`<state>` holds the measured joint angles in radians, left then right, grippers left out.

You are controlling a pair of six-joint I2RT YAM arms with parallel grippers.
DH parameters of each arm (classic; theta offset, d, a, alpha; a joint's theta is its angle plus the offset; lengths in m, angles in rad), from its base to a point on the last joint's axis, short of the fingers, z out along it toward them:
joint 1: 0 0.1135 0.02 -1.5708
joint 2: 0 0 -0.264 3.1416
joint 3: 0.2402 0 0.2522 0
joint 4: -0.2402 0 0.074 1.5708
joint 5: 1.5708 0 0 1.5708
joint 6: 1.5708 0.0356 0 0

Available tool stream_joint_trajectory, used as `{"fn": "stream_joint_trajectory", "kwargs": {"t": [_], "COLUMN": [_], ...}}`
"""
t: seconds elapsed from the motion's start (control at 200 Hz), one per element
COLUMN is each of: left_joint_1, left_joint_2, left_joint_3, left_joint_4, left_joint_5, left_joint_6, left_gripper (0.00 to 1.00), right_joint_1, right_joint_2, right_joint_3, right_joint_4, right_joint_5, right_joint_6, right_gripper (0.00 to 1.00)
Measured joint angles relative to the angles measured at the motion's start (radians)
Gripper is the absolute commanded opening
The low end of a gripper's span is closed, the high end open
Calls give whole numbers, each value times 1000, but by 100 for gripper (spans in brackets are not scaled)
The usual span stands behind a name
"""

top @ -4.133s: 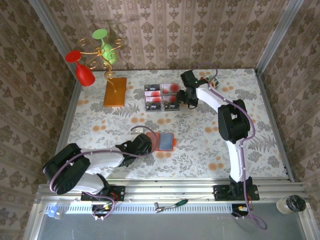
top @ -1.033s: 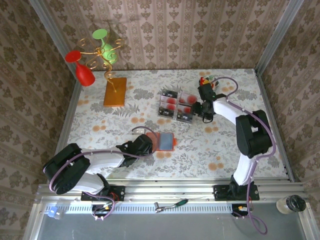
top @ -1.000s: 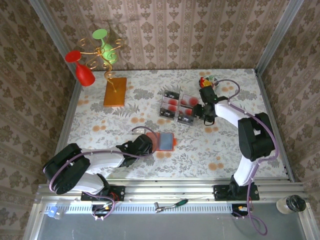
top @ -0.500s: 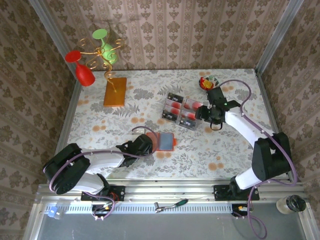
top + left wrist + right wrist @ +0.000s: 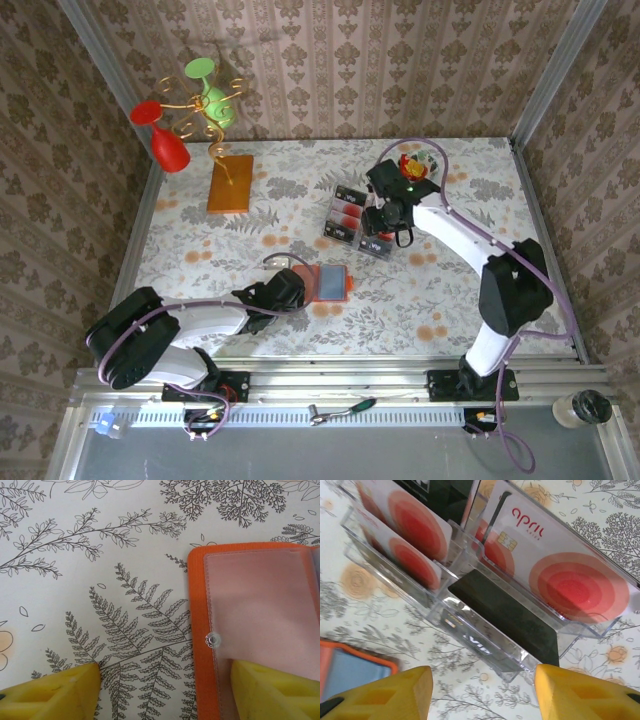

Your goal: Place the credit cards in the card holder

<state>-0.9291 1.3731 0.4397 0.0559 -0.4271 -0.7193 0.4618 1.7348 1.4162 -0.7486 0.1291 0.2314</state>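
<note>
Glossy clear plastic tray (image 5: pixel 441 611), matt orange cloth card holder (image 5: pixel 200 630).

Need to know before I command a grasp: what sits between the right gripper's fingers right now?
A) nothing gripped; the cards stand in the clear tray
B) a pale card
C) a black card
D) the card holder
A: in the right wrist view the right gripper has its fingers apart and empty over the clear tray, where the credit cards stand.
</note>
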Motion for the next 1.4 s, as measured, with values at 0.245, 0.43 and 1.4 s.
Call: {"fn": "stream_joint_trajectory", "kwargs": {"t": [0.245, 0.43, 1.4], "left_joint_1": [-1, -1, -1], "left_joint_2": [-5, -5, -5], "left_joint_3": [0, 0, 0], "left_joint_4": [-3, -3, -2], "left_joint_5": [0, 0, 0], "left_joint_6": [0, 0, 0], "left_gripper": [71, 71, 71], "right_joint_1": [1, 1, 11], "right_joint_2": [71, 101, 147], "right_joint_3": [43, 101, 137], "right_joint_4": [-42, -49, -64], "right_joint_5": [75, 90, 104], "right_joint_6": [-52, -61, -83], "right_gripper": [49, 45, 45]}}
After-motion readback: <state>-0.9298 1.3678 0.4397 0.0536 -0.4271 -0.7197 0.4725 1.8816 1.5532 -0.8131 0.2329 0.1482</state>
